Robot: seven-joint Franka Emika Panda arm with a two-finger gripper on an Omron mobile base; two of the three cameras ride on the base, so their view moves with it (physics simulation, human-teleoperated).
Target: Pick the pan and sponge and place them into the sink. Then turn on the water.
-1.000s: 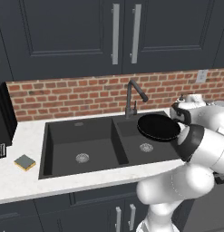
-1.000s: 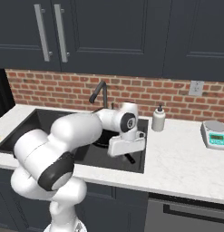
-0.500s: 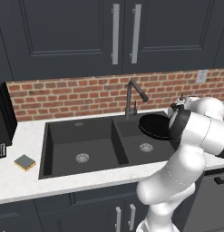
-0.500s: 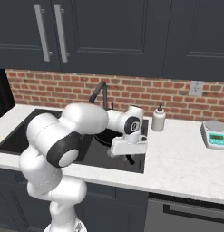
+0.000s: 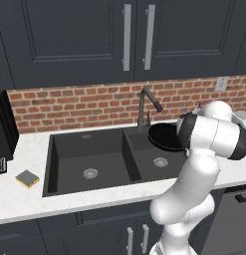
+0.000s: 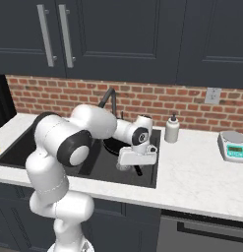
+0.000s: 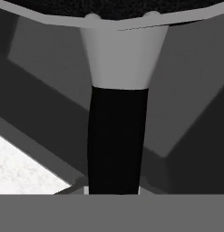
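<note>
One pan point(image 5: 163, 135) hangs tilted over the right basin of the sink point(image 5: 64, 149), its black round body near the faucet point(image 5: 146, 102). The gripper point(image 6: 136, 158) is closed on the pan's dark handle point(image 7: 115, 140), which the hand view shows running straight up to a grey neck and the pan's rim. One sponge point(image 5: 27, 178) lies flat on the white counter point(image 5: 15, 199) left of the sink, well apart from the pan. The sink has two basins and two round silver drains point(image 5: 90, 173), one in each. One soap bottle point(image 6: 171, 129) stands on the counter at the brick wall right of the sink, and one small scale point(image 6: 233, 145) sits farther right
</note>
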